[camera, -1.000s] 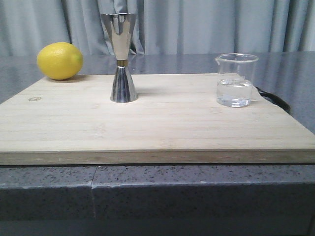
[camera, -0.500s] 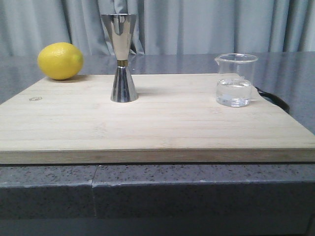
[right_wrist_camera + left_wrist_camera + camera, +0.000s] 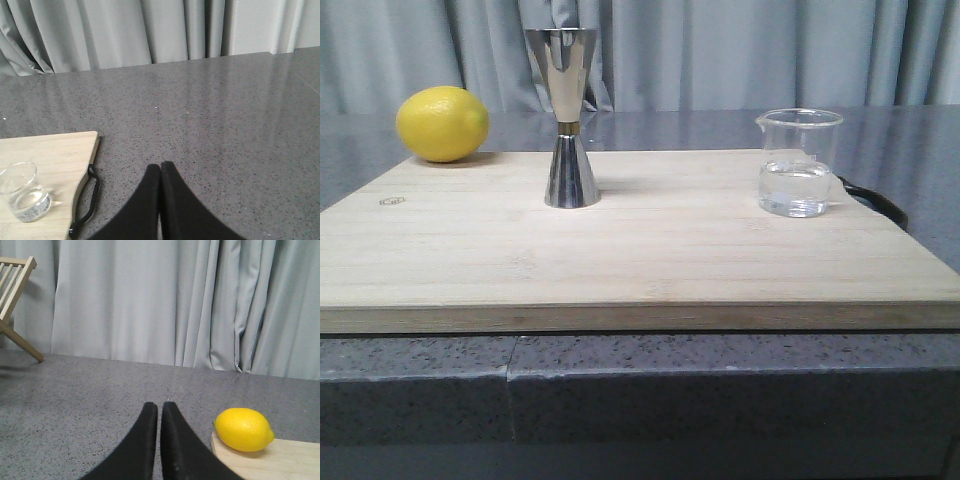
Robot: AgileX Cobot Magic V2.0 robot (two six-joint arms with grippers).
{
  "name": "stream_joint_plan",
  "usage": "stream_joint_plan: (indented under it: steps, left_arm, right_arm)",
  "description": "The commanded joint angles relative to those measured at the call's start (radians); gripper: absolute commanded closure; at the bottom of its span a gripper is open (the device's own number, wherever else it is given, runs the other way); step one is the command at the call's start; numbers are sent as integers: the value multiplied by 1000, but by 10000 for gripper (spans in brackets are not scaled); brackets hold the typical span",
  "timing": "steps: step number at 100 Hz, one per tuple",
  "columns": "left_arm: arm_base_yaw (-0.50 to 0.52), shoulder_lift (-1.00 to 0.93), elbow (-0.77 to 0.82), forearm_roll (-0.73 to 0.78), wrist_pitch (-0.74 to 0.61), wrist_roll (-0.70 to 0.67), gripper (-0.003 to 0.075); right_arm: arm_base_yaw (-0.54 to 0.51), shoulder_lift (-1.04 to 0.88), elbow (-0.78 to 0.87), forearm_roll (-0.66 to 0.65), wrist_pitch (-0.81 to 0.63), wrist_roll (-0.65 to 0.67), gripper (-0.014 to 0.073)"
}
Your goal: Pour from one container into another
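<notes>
- The small clear glass beaker (image 3: 799, 163) with a pouring lip stands upright at about 3 o'clock on the pale wooden cutting board (image 3: 640, 250), holding a little clear liquid. No arm touches it.
- The shiny steel hourglass jigger (image 3: 569, 118) with a thin gold waist band stands upright at about 11 o'clock on the board, well apart from the beaker.
- The left pincer (image 3: 159, 412) has its black fingers pressed together, holding nothing, over the grey speckled bench (image 3: 720, 128).
- The right pincer (image 3: 160, 172) is likewise pressed together and empty, over bare bench off the board's 3 o'clock edge.
- Risks, as I judge them: the jigger is tall on a narrow foot, so a nudge could topple it. Its mouth is small, so a fast tilt would spill. Smooth glass may slip in a light grip.
- A yellow lemon (image 3: 442, 123) sits at the board's 10 o'clock corner, near the jigger, and the board's black strap handle (image 3: 87, 200) lies just beside the beaker. Neither blocks the path between the vessels.
</notes>
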Motion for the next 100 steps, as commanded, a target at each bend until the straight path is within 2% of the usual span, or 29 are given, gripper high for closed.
stream_joint_plan:
  steps: [1, 41, 50, 57, 67, 74, 83, 100]
  left_arm:
    - [-8, 17, -35, 4, -72, -5, 730]
    - [-8, 17, -35, 4, -81, -5, 729]
    - [-6, 19, -35, 4, -72, -5, 686]
    - [-6, 23, -35, 7, -68, -5, 556]
    - [-6, 24, -35, 22, -69, -5, 279]
    - [-6, 24, -35, -6, -73, -5, 154]
    - [-6, 24, -35, -14, -71, -5, 120]
    - [-6, 24, -35, -14, -71, -5, 122]
  right_arm:
    - [-3, 18, -35, -11, -84, -4, 664]
    - [-3, 18, -35, -11, -85, -4, 664]
    - [-3, 18, -35, -11, -83, -4, 650]
    - [-5, 18, -35, -17, -83, -4, 553]
    - [-5, 18, -35, -42, -79, -4, 280]
    - [-5, 18, -35, -42, -74, -4, 127]
    - [-5, 18, -35, -42, -82, -4, 27]
    - [-5, 18, -35, -38, -82, -4, 18]
